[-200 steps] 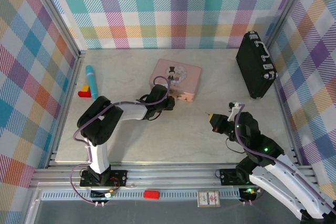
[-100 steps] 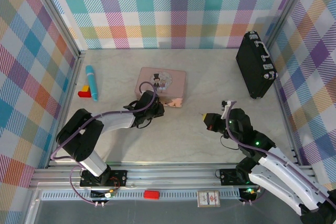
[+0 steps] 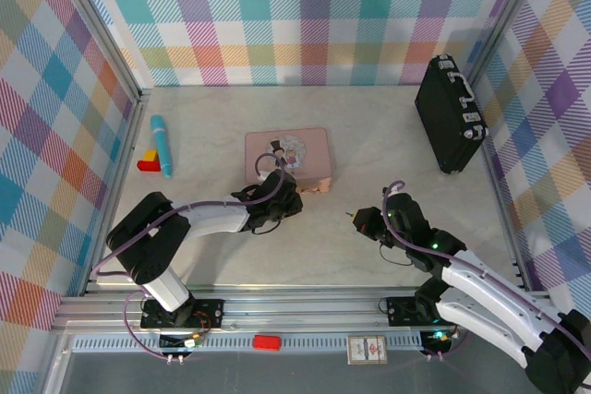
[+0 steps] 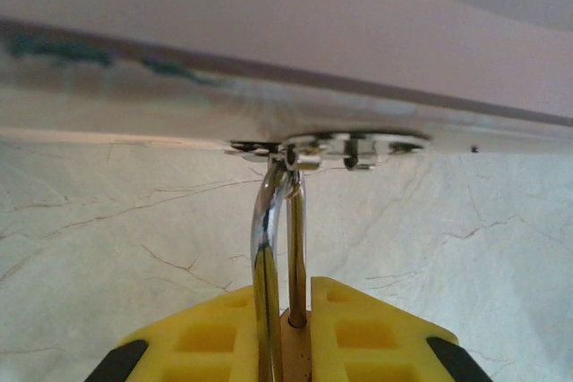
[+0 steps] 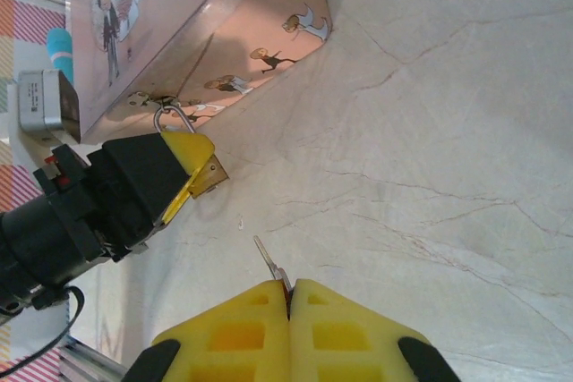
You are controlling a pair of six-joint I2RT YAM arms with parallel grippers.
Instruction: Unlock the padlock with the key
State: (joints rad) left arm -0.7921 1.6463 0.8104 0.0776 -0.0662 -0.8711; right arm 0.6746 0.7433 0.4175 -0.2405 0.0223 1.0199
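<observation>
Padlock (image 5: 213, 178) hangs from the tin (image 5: 161, 33), clamped in my left gripper (image 4: 291, 315); right gripper (image 5: 288, 300) pinches the key (image 5: 266, 257), near the tin. I'd square it to the lock's underside before pushing.

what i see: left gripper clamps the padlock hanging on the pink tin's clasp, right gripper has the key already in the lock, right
Not quite: the right wrist view shows the key pinched in the right gripper, apart from the padlock. The left gripper does clamp the padlock on the pink tin's clasp.
</observation>
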